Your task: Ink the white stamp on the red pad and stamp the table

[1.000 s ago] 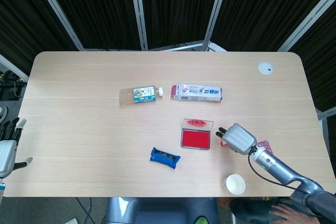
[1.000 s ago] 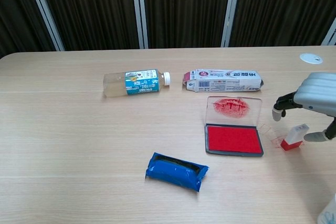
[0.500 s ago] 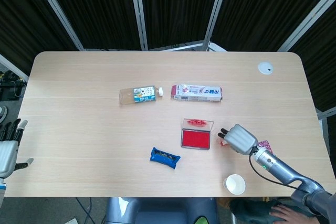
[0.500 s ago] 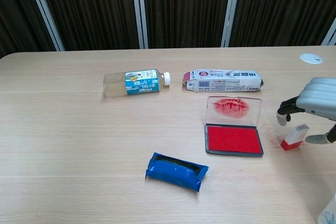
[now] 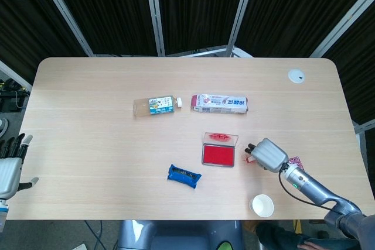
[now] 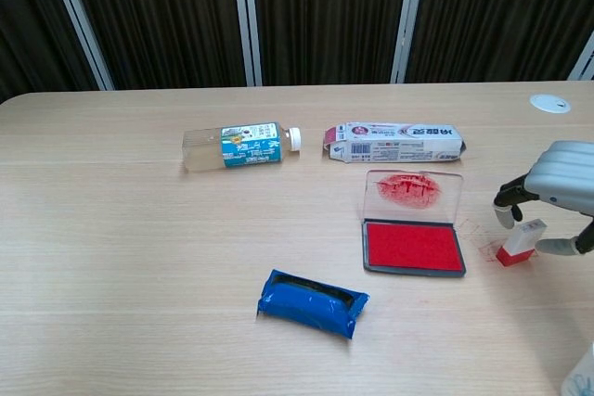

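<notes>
The white stamp (image 6: pixel 520 240) with a red base stands upright on the table, just right of the open red ink pad (image 6: pixel 413 246) (image 5: pixel 218 155). My right hand (image 6: pixel 560 176) (image 5: pixel 268 154) hovers over the stamp, fingers curled down on its left and thumb low on its right, without clearly touching it. In the head view the hand hides most of the stamp. Faint red marks (image 6: pixel 483 246) show on the table beside the stamp. My left hand (image 5: pixel 10 168) hangs off the table's left edge with fingers spread, holding nothing.
A plastic bottle (image 6: pixel 239 146) and a long carton (image 6: pixel 399 142) lie behind the pad. A blue packet (image 6: pixel 311 301) lies in front of it. A paper cup (image 5: pixel 262 205) stands near the front edge by my right forearm. A white disc (image 5: pixel 296 75) sits at the far right corner.
My right hand has drifted slightly right and lower, its fingers coming closer to the stamp. The stamp has not moved. The left hand sank a little.
</notes>
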`<state>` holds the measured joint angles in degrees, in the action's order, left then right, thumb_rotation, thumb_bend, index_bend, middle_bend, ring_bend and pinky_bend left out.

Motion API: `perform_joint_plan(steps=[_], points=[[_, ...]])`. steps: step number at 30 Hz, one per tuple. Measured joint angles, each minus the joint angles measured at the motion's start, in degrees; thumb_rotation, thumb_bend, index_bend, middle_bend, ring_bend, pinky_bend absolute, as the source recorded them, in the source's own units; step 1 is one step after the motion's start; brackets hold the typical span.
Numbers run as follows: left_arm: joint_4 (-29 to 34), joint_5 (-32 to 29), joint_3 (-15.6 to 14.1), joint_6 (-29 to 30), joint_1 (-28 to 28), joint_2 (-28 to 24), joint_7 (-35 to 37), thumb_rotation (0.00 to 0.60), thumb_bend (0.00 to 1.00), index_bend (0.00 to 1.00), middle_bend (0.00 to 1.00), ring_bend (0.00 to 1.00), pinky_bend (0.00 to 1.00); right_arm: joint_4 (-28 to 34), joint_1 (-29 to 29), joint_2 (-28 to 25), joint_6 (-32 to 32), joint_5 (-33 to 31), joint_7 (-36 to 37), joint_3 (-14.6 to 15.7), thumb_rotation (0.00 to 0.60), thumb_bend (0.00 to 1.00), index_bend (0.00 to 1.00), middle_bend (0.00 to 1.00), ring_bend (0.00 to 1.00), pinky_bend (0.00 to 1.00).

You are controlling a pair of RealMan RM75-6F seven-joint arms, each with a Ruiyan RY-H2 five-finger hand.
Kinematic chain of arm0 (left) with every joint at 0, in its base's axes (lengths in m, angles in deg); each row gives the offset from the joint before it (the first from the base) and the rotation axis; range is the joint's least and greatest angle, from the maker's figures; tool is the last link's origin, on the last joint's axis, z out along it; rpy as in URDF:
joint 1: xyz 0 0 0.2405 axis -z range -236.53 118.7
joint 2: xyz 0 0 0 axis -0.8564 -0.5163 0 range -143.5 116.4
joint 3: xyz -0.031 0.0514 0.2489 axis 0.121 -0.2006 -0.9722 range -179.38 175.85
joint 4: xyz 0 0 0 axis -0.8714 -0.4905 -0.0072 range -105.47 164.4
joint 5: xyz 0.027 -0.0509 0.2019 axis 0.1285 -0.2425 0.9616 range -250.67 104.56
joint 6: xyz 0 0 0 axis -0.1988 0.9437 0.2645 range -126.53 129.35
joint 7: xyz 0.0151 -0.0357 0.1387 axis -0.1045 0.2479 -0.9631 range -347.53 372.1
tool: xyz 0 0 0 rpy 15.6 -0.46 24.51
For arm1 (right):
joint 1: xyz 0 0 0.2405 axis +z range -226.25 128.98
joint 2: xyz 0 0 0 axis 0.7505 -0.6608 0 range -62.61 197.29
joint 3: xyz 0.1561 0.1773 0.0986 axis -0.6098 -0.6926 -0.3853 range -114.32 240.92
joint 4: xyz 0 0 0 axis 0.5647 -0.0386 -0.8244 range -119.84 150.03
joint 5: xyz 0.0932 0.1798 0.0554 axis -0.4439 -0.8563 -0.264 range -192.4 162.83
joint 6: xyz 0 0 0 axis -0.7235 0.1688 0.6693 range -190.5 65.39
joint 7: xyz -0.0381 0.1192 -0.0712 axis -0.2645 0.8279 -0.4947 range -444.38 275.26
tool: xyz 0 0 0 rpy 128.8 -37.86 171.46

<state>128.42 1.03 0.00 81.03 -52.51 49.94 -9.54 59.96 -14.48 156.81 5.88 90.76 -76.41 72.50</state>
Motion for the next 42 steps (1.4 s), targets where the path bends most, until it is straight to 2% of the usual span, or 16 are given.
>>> perform_joint_plan(steps=[9,16,24,33,42], points=[[-0.09,-0.23,-0.01,-0.06,0.07,0.09,-0.13,0.600,0.00,0.00,0.00,0.00,0.00,-2.05,-0.16,1.03,0.63,-0.17,0.82,0.56,0.600,0.33,0.45,0.47,0.77,1.00],[-0.10,-0.35,-0.06,-0.25,0.16,0.16,-0.22,0.600,0.00,0.00,0.00,0.00,0.00,-3.25,-0.51,1.83,2.06,-0.08,1.54,0.96,0.600,0.40,0.50,0.52,0.77,1.00],[-0.01,-0.36,-0.14,-0.37,0.23,0.15,-0.24,0.600,0.00,0.00,0.00,0.00,0.00,-3.00,-0.62,1.79,3.44,-0.26,3.14,0.85,0.600,0.44,0.52,0.53,0.77,1.00],[0.25,-0.11,-0.24,-0.40,0.27,-0.05,0.02,0.600,0.00,0.00,0.00,0.00,0.00,3.69,0.59,-0.79,5.29,-0.89,4.41,-0.85,0.600,0.44,0.53,0.54,0.77,1.00],[0.37,0.20,-0.38,-0.37,0.21,-0.38,0.56,0.600,0.00,0.00,0.00,0.00,0.00,14.98,4.87,-3.71,4.12,-0.95,-4.14,-4.60,0.600,0.44,0.53,0.55,0.77,1.00]])
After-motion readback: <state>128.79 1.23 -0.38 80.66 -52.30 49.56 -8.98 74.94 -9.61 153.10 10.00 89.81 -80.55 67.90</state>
